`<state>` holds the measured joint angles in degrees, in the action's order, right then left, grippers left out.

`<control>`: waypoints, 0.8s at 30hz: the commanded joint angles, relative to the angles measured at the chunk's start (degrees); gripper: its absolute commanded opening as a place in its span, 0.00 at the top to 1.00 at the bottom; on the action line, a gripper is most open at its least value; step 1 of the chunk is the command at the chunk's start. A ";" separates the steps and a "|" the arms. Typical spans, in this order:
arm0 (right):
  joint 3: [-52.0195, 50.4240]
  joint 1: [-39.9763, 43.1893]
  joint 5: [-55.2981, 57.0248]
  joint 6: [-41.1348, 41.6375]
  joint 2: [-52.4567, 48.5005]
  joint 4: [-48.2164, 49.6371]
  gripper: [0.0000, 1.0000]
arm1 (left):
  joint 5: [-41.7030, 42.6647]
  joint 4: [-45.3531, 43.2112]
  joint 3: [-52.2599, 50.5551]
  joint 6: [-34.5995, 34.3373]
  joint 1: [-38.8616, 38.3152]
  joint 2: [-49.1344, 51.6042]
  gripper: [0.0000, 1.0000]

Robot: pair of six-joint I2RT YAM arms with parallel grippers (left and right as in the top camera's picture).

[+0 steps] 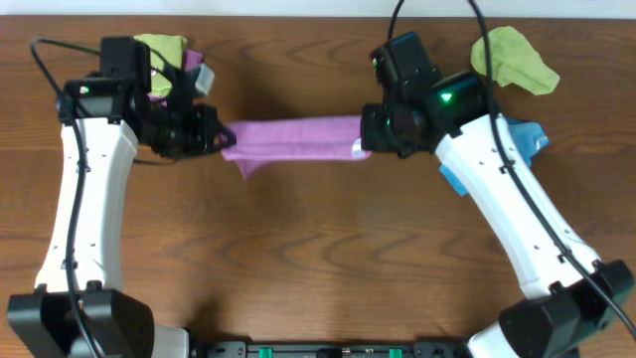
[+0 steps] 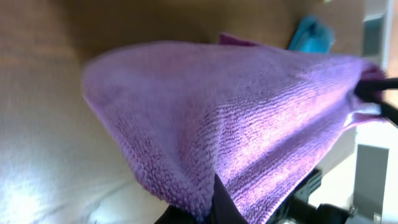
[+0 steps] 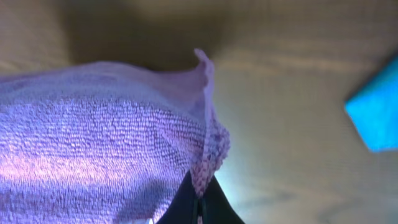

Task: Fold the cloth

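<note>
soft lilac-purple microfibre cloth (image 1: pixel 293 139) is stretched between the two sets of jaws; left gripper (image 1: pixel 220 139) pinches one end; right gripper (image 1: pixel 366 136) pinches the other, right by the small white tag (image 1: pixel 358 149)

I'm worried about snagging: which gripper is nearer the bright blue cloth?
Right. The right gripper pinches the tagged end of the lilac-purple microfibre towel, on the side of the bright blue cloth; the left gripper pinches the opposite end, farther off across the towel.
</note>
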<state>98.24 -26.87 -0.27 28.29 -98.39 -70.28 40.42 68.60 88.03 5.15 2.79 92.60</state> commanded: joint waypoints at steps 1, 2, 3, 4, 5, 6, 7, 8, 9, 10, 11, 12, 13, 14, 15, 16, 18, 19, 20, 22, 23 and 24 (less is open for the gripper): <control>-4.55 -0.39 7.54 2.64 0.79 -3.08 0.99 | -6.32 1.62 -6.25 4.09 1.27 -0.48 0.94; -6.75 -0.96 7.54 3.69 0.79 -3.98 0.99 | -6.29 1.70 -9.20 4.11 1.27 -0.48 0.94; -8.85 -1.46 7.52 4.39 0.79 -4.35 0.99 | -6.27 1.66 -11.85 4.15 1.25 -0.48 0.94; -11.17 -2.16 7.39 4.52 1.07 -4.37 0.99 | -5.90 1.68 -14.60 5.22 1.18 -0.48 0.94; -12.94 -2.80 7.34 5.22 1.33 -4.37 0.99 | -5.86 1.86 -16.76 5.64 1.18 -0.48 0.94; -14.84 -3.61 7.34 5.60 1.68 -4.39 0.99 | -5.81 2.12 -18.95 6.34 1.18 -0.48 0.94; -15.80 -4.09 7.30 6.03 1.90 -4.46 0.99 | -5.77 2.32 -20.48 6.67 1.18 -0.48 0.94; -16.98 -4.79 7.28 7.26 2.19 -4.66 0.99 | -4.15 2.08 -22.43 7.87 1.16 -0.48 0.94; -17.16 -5.05 7.30 7.93 2.19 -4.87 0.99 | -3.15 1.70 -23.02 8.26 1.16 -0.48 0.94; -17.09 -5.18 7.02 8.09 2.29 -4.92 0.99 | -2.80 1.31 -23.12 8.15 1.16 -0.48 0.94; -17.00 -5.27 6.36 8.09 2.71 -5.01 0.99 | -2.10 1.22 -22.77 8.15 1.16 -0.59 0.94; -17.00 -5.42 5.97 8.15 3.50 -5.16 0.99 | -1.42 1.53 -22.27 8.15 1.16 -0.74 0.94; -17.00 -5.68 6.01 8.37 5.03 -5.53 0.99 | -1.22 2.14 -21.59 8.15 1.18 -1.31 0.94; -17.00 -6.08 6.36 8.35 6.56 -5.90 0.99 | -1.27 2.49 -21.27 8.17 1.20 -2.10 0.94; -17.00 -6.54 6.84 8.41 8.55 -6.60 0.99 | -1.73 2.80 -21.18 8.17 1.20 -3.45 0.94; -17.00 -7.15 7.13 9.20 10.69 -7.58 0.99 | -2.08 3.32 -21.18 8.17 1.22 -4.92 0.94; -17.00 -8.52 7.17 10.69 14.75 -9.77 0.99 | -2.78 5.01 -21.20 8.17 1.31 -8.76 0.94; -17.03 -9.44 7.17 11.93 17.05 -11.02 0.99 | -3.43 5.95 -21.20 8.15 1.33 -11.23 0.94; -17.03 -10.23 7.15 13.18 18.84 -12.02 0.99 | -3.80 6.71 -21.20 8.04 1.31 -13.51 0.94; -17.03 -12.41 7.06 16.70 22.40 -14.64 0.98 | -4.35 8.57 -21.20 5.68 1.31 -18.49 0.94; -17.03 -14.01 6.80 19.02 24.11 -16.37 0.99 | -4.92 10.05 -21.20 4.37 1.31 -21.11 0.94; -17.03 -15.41 6.29 20.68 25.24 -17.64 0.99 | -5.35 11.50 -21.20 3.54 1.31 -23.21 0.94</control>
<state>81.54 -41.08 -0.64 43.51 -75.31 -85.17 41.95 79.26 65.71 10.66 2.85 72.31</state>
